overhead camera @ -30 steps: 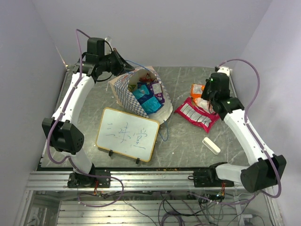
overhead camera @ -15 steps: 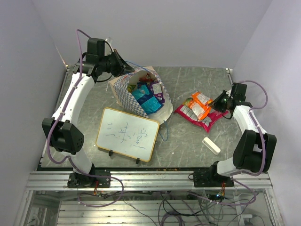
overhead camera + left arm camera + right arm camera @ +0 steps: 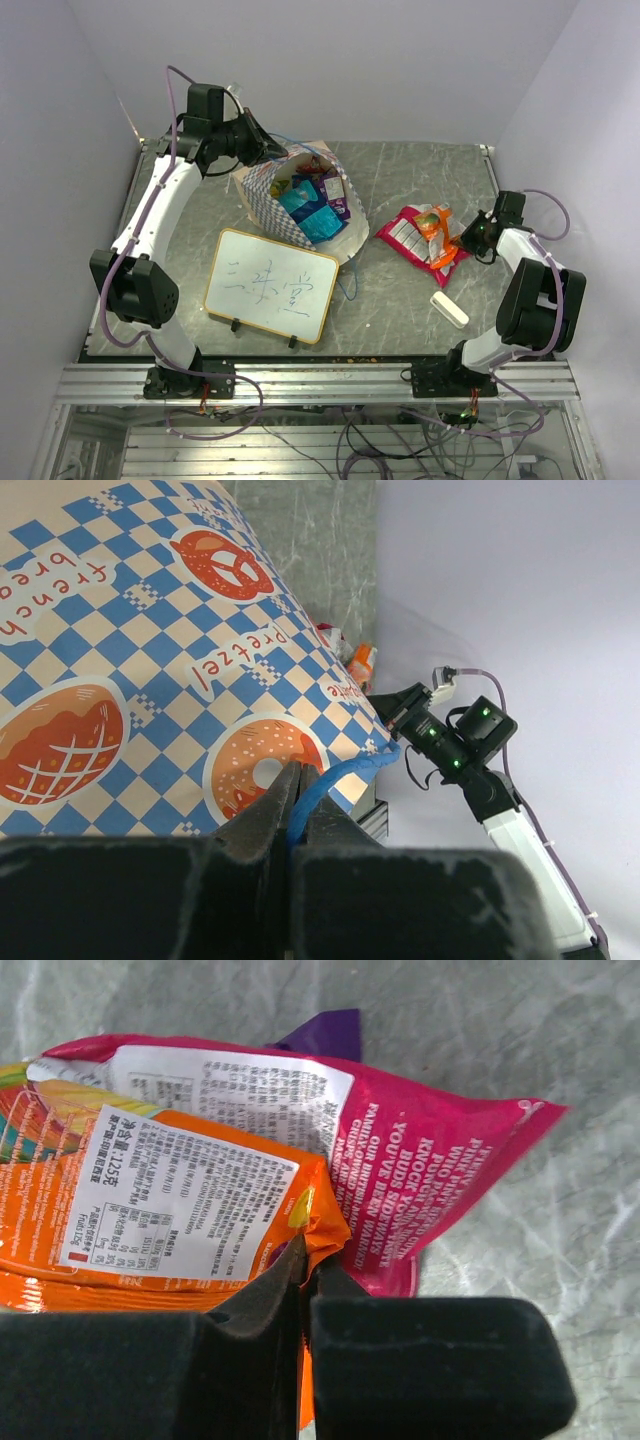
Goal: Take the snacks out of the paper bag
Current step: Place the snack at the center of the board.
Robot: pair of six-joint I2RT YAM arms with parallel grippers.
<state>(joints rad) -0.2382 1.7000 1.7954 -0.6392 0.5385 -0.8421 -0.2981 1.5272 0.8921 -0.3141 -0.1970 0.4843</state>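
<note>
Top external view: the paper bag [image 3: 262,200] sits at the far left of the table [image 3: 400,165], its mouth gaping toward the camera. A blue-teal packet [image 3: 305,208] and a purple one [image 3: 337,197] are packed inside it with other wrappers too crowded to tell apart. Two snacks are already out, well to the right of the bag. A pink packet [image 3: 408,234] lies flat on the table, and an orange packet [image 3: 436,222] lies partly across it.

The right gripper [image 3: 466,236] is at the orange packet's right edge. In the right wrist view its fingers are pinched together on a corner of the orange packet [image 3: 180,1210], with the pink packet [image 3: 420,1160] underneath and beyond it.

The left gripper [image 3: 262,150] reaches to the bag's far rim. The left wrist view shows it [image 3: 297,782] closed on the blue cord handle [image 3: 340,775], just beside the bag's blue-and-white chequered wall [image 3: 150,660] printed with orange pretzels.

A framed whiteboard [image 3: 270,285] stands just in front of the bag. A white eraser block [image 3: 449,308] lies near the pink packet on its near side.
</note>
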